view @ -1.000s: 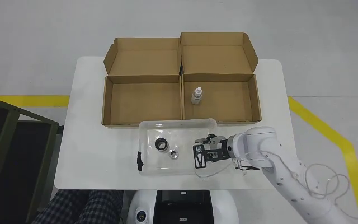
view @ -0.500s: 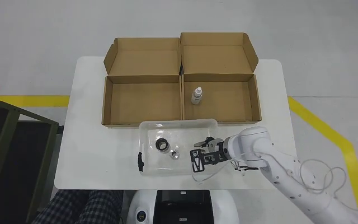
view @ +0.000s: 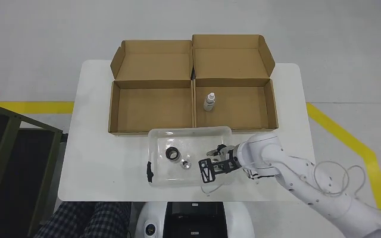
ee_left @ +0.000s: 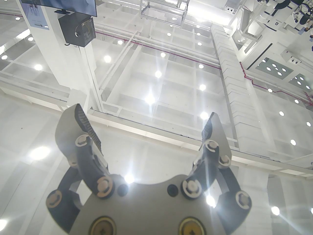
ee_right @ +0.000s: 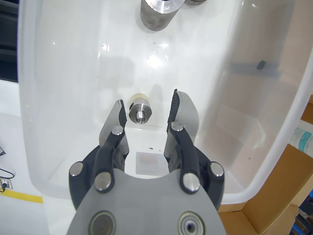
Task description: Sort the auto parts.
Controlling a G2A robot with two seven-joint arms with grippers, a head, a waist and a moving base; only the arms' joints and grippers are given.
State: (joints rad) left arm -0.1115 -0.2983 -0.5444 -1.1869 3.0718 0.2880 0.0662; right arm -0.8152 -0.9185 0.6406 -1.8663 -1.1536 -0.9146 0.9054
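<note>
Counting the contents: one clear tray [view: 158, 134] holds three metal parts, namely two sleeves [ee_right: 162, 1] side by side and one stud [ee_right: 140, 114]. Two open boxes [view: 152, 107] lie at the tray's 12 o'clock, and the right-hand one holds one bottle [view: 209, 101]. The stud is short, bright and stepped, its narrow tip towards the right gripper [ee_right: 148, 101]. It rests on bare tray floor at 4 o'clock from the sleeves, clear of every wall. That gripper straddles it from 3 o'clock, jaws partly open, neither finger touching. The left gripper [ee_left: 145, 113] faces the ceiling, jaws wide and empty.
</note>
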